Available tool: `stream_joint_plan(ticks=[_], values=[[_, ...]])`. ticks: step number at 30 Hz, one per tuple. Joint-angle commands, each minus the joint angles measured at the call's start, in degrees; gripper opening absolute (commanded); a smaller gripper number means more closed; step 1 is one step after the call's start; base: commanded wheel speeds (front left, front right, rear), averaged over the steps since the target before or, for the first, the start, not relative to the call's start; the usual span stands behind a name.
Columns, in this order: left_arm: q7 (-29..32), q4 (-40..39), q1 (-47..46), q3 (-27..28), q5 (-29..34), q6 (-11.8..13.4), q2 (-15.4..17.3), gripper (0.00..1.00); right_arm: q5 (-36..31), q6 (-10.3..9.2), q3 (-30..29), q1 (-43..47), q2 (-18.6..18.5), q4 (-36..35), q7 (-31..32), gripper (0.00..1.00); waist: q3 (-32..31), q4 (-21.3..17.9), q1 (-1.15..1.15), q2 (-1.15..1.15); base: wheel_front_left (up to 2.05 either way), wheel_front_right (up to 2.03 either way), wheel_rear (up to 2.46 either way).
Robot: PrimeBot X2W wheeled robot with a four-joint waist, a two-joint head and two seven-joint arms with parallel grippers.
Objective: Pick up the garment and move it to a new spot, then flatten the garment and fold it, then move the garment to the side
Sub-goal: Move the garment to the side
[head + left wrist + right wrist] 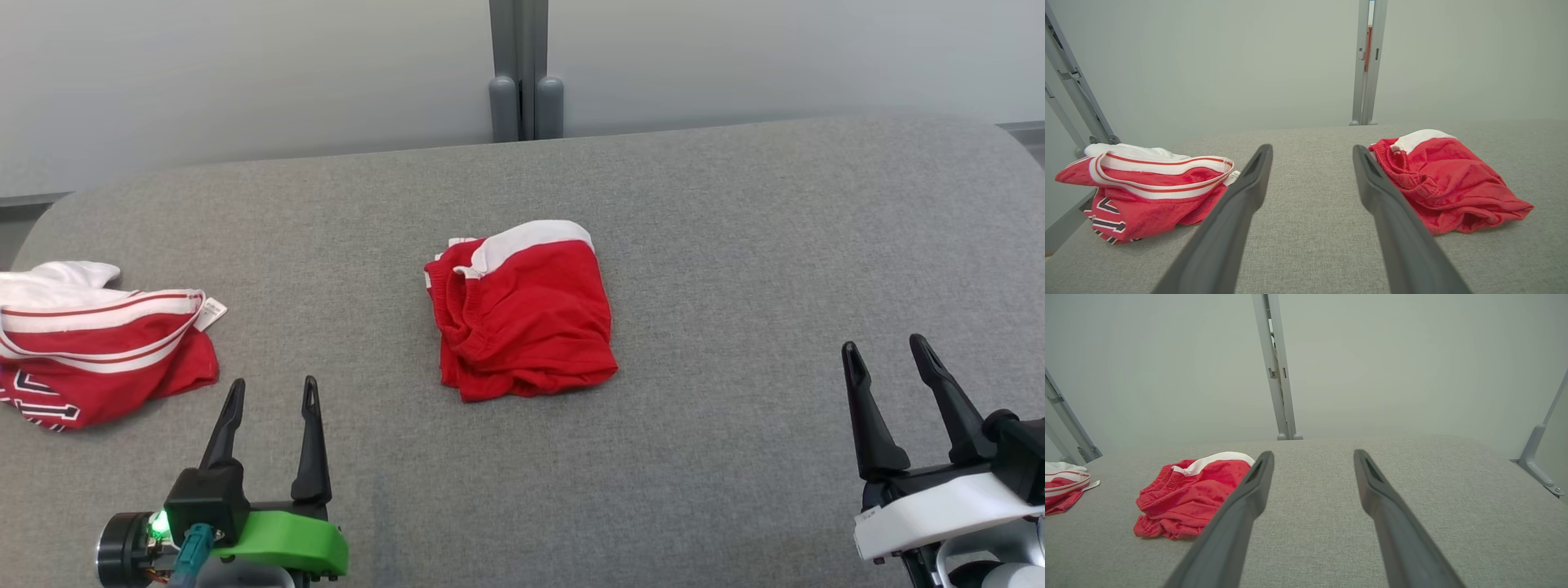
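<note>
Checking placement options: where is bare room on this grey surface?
Widest bare patch: between the plain red garment and the right edge of the surface, ahead of the right gripper. A narrower strip lies between it and the striped garment. Left edge is crowded.

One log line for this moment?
left gripper: open, empty; right gripper: open, empty; red garment: loosely folded, centre, untouched; striped garment: far left

Slim dark fingers (309, 449) top a green-shelled left gripper (273, 384) and a white-shelled right gripper (882, 343).
</note>
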Motion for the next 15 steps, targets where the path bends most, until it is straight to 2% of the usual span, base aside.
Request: stream_joint_plan(ticks=[1,7,15], values=[[-0.2,-0.1,-0.4,0.2,-0.3,0.1,0.1,1.00,-0.3,0.00,-0.2,0.4,0.2,-0.3,0.2,1.00,0.4,0.2,0.00,0.00,0.00,0.00,0.00],[-0.5,-1.3,-3.2,0.0,0.4,-0.1,-0.3,1.00,-0.2,0.01,-0.8,-1.5,-0.3,-0.3,0.9,1.00,3.8,1.9,0.00,0.00,0.00,0.00,0.00],[-1.1,-3.0,-10.0,-1.0,1.9,-1.7,-1.9,1.00,0.7,0.00,0.5,-8.1,-2.1,2.9,2.8,1.00,13.4,6.4,0.00,0.00,0.00,0.00,0.00]])
